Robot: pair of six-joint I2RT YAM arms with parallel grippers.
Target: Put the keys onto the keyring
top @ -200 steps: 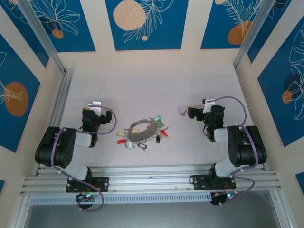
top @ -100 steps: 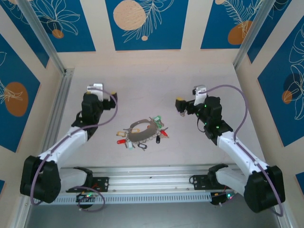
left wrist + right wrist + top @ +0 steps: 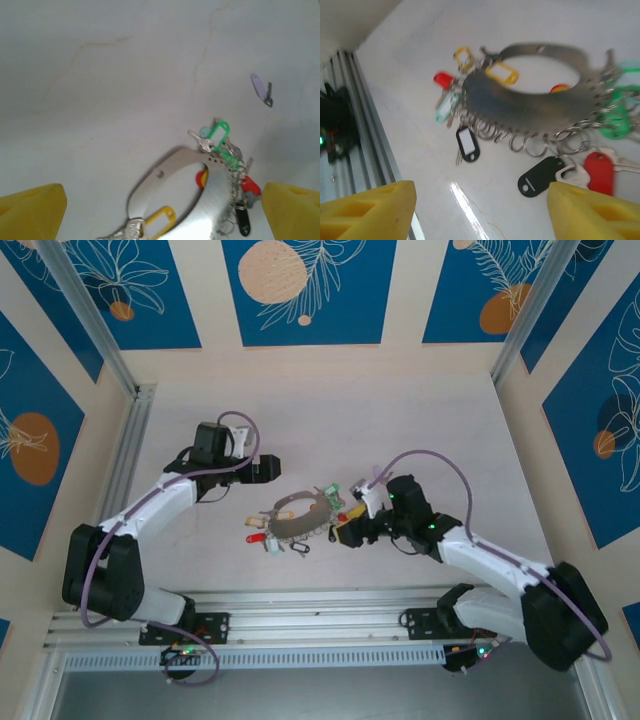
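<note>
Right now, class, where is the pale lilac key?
In the left wrist view, the lilac key lies alone on the table at upper right, apart from the keyring, beyond its green tag.

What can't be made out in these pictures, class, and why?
1. Left wrist view: the keyring is cut off by the bottom edge.
2. Right wrist view: the green tags are blurred and cut by the right edge.
3. Top view: the right tool covers some of the keys.

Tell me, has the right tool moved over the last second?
Yes. The right tool has swung leftward, from well right of the keyring to its right edge. The keyring itself lies unmoved.
</note>
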